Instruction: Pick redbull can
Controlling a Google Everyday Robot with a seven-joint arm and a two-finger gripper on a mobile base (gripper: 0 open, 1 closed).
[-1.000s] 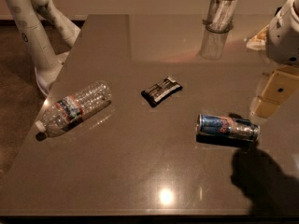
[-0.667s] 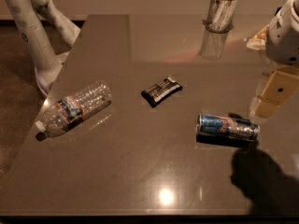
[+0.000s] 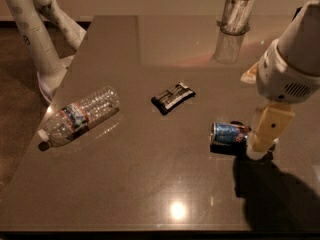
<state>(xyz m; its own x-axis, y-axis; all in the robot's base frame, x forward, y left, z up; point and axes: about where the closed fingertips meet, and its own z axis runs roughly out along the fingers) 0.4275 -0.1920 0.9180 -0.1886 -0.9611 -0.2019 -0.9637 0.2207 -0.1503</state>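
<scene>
On the dark table (image 3: 125,184), we see the gripper (image 3: 259,151) at one end of the lying redbull can (image 3: 229,133), its grasp unclear to us.

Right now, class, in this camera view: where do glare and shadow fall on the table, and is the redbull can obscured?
Camera view: a glare spot sits near the table's front edge; a dark shadow spreads front-right; the gripper hides the redbull can's right end, its left end lit.

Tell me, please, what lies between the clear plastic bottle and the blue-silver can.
Camera view: a small black packet; the gripper is at the blue-silver can.
</scene>
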